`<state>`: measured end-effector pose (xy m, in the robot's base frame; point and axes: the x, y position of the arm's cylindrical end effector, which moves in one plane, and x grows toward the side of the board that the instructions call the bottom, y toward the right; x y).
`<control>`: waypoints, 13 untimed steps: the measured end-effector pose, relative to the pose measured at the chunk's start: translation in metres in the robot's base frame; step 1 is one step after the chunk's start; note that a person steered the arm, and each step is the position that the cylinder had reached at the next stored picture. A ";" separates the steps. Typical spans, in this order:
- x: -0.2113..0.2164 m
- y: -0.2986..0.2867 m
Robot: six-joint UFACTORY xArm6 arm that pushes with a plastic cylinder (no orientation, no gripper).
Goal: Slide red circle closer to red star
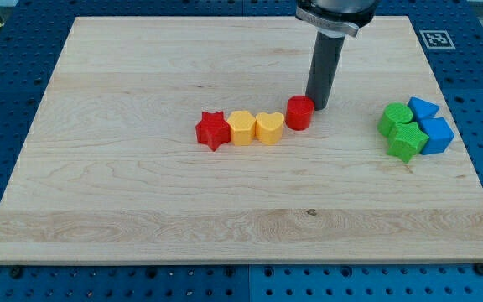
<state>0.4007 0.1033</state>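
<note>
**Inspector:** On the desk [141,201], near its middle, sits the red circle [299,112]. Take it as the reference. My tip [318,106] stands just beside it on the view's right, at its upper edge, seemingly touching. No gripper is fitted, so nothing is gripped; the arm ends in a plain dark rod.

**Clerk:** And the red star?

**Inspector:** The red star [213,130] lies to the view's left of the red circle and slightly lower. Two blocks stand between them: a yellow heart [268,127], touching or nearly touching the red circle, then a yellow block [241,127], of rounded many-sided form, next to the star. All four form a close row.

**Clerk:** Anything else?

**Inspector:** To the view's right of the red circle, well apart, is a tight cluster: a green block [395,118], a green star-like block [407,141], a blue block [423,108] and a second blue block [437,134]. Their exact shapes cannot be made out.
</note>
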 end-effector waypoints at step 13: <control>-0.045 -0.138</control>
<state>0.3556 -0.0350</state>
